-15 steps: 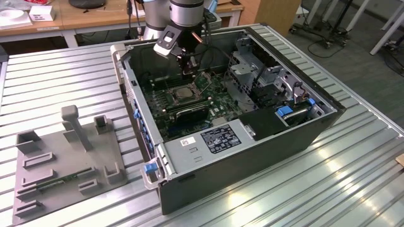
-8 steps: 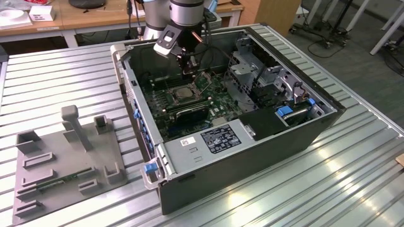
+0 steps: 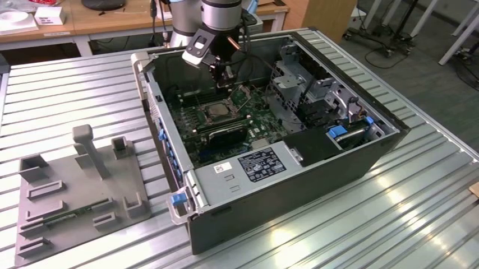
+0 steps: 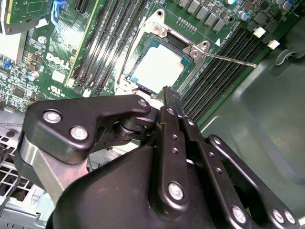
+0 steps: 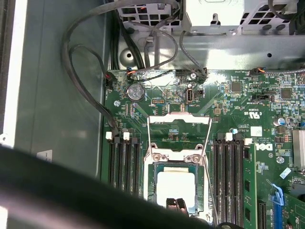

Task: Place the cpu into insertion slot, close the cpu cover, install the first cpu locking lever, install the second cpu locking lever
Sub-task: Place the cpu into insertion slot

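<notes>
The cpu (image 5: 176,186) lies flat in its place on the green board (image 5: 228,102), the cpu cover (image 5: 179,115) stands flipped open so nothing blocks it, and the pincer (image 5: 176,204) hangs just above the chip, pinched closed and holding nothing.

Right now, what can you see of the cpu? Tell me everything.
The cpu is a thin square chip with a pale, silvery face and a greenish border. It lies flat and face up, set into the motherboard. Its cover is open, folded back beyond one edge. The gripper hangs over the opposite edge; I cannot tell whether it touches the chip.
</notes>
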`<state>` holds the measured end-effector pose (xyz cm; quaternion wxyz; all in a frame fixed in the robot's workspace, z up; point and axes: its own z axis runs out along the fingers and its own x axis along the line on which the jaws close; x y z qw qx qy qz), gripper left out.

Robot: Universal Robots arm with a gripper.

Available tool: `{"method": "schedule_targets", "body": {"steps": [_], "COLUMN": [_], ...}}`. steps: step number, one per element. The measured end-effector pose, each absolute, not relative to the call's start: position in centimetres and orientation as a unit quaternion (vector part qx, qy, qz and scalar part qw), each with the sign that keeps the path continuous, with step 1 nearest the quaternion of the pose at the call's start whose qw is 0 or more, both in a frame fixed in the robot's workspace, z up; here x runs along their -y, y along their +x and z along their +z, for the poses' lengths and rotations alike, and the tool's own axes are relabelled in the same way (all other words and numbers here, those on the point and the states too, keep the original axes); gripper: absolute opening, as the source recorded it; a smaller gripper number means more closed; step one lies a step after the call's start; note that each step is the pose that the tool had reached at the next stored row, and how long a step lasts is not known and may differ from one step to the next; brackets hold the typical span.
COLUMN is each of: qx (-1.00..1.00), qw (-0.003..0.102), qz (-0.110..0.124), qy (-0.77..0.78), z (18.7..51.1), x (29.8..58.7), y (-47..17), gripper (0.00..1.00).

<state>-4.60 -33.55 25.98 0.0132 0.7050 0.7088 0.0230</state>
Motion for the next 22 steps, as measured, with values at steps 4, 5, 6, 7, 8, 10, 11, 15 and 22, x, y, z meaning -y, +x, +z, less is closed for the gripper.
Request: {"method": "schedule_targets", "body": {"steps": [4,5,6,7,8,10,11,15,22], "qx": [-0.709,-0.709,-0.709,-0.709,-0.709,-0.709,-0.709,-0.709,-0.709], "qw": [0.013,0.013,0.013,0.013,0.013,0.014,0.014,0.014,0.015], "qz": [0.023,0.023,0.023,0.023,0.023,0.023,0.023,0.024,0.025], "qy": [0.705,0.705,0.705,0.705,0.705,0.705,0.705,0.705,0.705], "z": [26.0,26.0,26.0,25.9,25.8,25.5,25.3,24.8,24.6], "x": [33.5,33.5,33.6,33.5,33.6,33.6,33.6,33.6,33.6], "y": [-4.6,-4.6,-4.6,-4.6,-4.6,-4.7,-4.7,-4.8,-5.1], "gripper": [0.11,0.11,0.11,0.11,0.11,0.11,0.11,0.11,0.11]}}
